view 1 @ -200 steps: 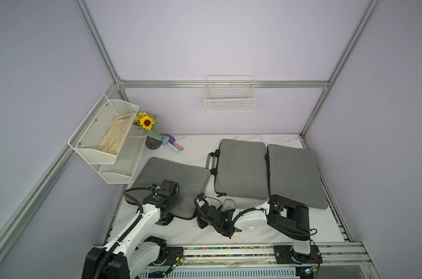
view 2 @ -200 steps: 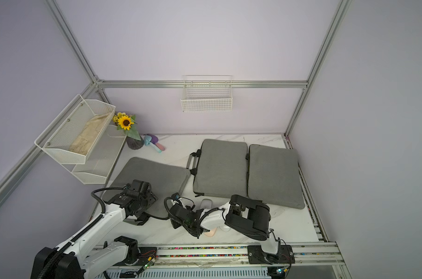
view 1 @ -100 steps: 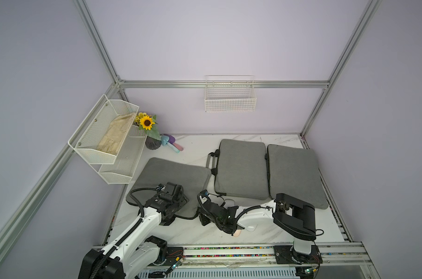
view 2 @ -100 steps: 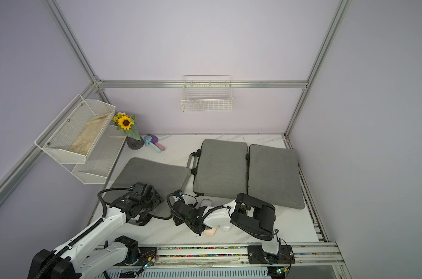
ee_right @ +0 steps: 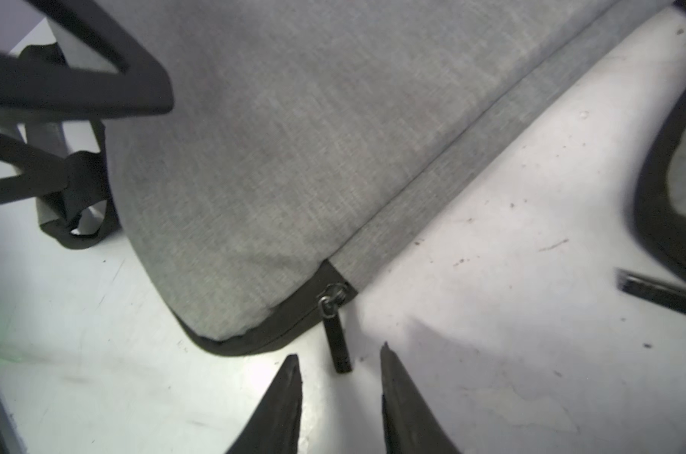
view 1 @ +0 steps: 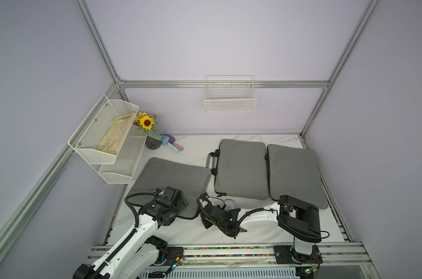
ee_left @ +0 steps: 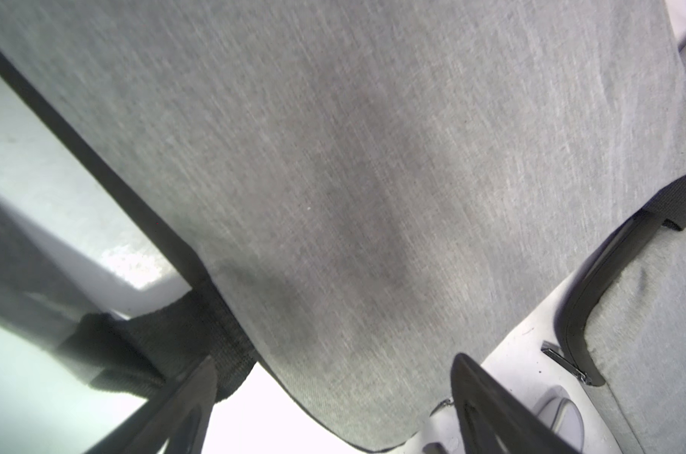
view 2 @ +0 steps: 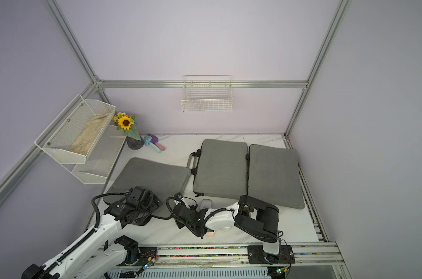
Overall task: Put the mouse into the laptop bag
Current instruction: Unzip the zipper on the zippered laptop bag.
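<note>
Three grey laptop bags lie on the white table: left (view 1: 171, 177), middle (view 1: 241, 166), right (view 1: 294, 174). The pale mouse (view 1: 229, 202) (view 2: 205, 204) rests on the table just in front of the middle bag, also visible in the left wrist view (ee_left: 561, 416). My left gripper (ee_left: 333, 361) hovers open over the left bag's near right corner. My right gripper (ee_right: 339, 350) is open at that same corner. The end of the black zipper pull (ee_right: 336, 342) lies between its fingertips with a gap on each side.
A black cable (view 1: 132, 205) loops from the left arm. A sunflower vase (view 1: 151, 140) and a pastel toy (view 1: 172, 142) stand at the back left. White mesh shelves (view 1: 108, 140) hang on the left wall, a wire basket (view 1: 230, 96) on the back wall.
My right gripper went from shut to open at the left bag's corner. My left gripper opened wider and shifted slightly toward the table's front.
</note>
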{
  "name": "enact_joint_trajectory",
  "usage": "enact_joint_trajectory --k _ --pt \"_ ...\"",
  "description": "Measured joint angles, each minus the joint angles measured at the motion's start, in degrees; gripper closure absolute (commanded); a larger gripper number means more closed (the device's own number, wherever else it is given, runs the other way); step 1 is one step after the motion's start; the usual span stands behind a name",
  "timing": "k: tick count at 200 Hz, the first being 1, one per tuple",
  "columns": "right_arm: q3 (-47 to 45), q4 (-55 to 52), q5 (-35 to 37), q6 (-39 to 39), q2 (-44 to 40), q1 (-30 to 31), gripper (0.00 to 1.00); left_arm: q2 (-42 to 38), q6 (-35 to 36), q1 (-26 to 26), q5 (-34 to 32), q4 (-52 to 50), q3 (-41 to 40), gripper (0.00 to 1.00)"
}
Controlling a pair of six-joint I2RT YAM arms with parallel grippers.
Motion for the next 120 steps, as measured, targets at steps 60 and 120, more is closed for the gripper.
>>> enact_joint_trajectory --k 60,120 --pt "6.23 -4.26 6.43 0.39 6.45 1.46 0.74 -1.18 -2.54 -2.25 -0.07 -0.94 0.00 0.07" --pt "8.09 -4.26 8.87 1.42 7.80 1.46 1.00 -1.62 -3.41 -2.29 -0.11 -0.94 -0.96 0.07"
